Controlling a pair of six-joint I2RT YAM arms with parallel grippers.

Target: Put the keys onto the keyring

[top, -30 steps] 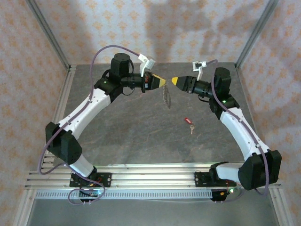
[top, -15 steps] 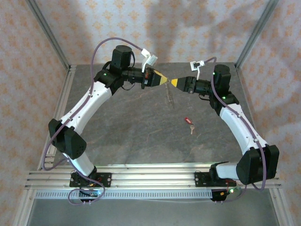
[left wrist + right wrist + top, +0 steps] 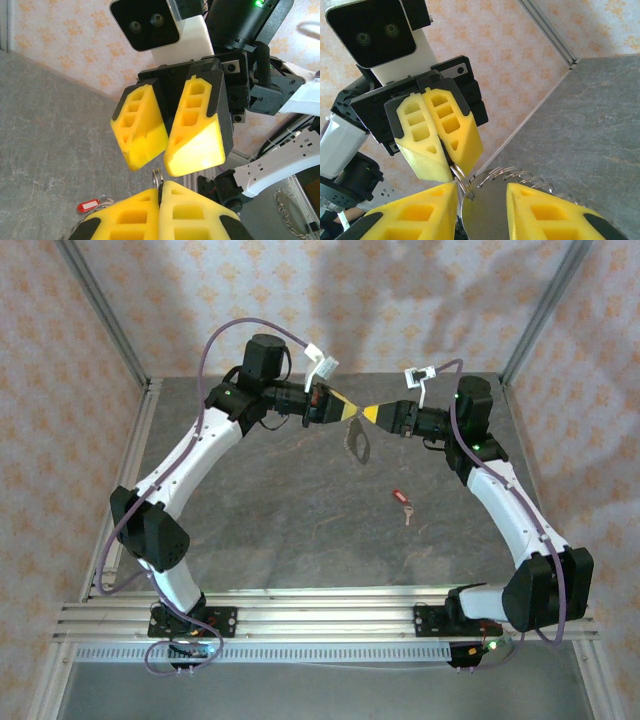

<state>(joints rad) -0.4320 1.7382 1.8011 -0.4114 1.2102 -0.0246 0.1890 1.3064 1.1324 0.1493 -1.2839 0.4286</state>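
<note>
1. Left tool: yellow-padded, held over the grey bench. It sits just above the keyring and slightly to its left, pointing right. It is clenched. Its fingers are pressed flat together on a thin wire loop of the keyring, and the loop pokes out from between their tips.

2. Keyring: a dark grey oval ring hanging beneath the two tool tips, held only by its wire loop in the left tool. The right wrist view shows a silvery chain just beyond the loop. The keyring's lower end hangs clear of the bench.

3. Right tool: yellow-padded, just above the keyring and slightly to its right, pointing left. It meets the left tool nearly tip to tip. It is released. Its fingers stand apart with a narrow gap between them, and the keyring's loop sits just short of that gap.

4. Key: metal key with a red plastic tag, lying flat on the bench. It is to the right of the keyring and nearer the arm bases, well apart from the keyring and from both tools. It is not yet on the keyring.
</note>
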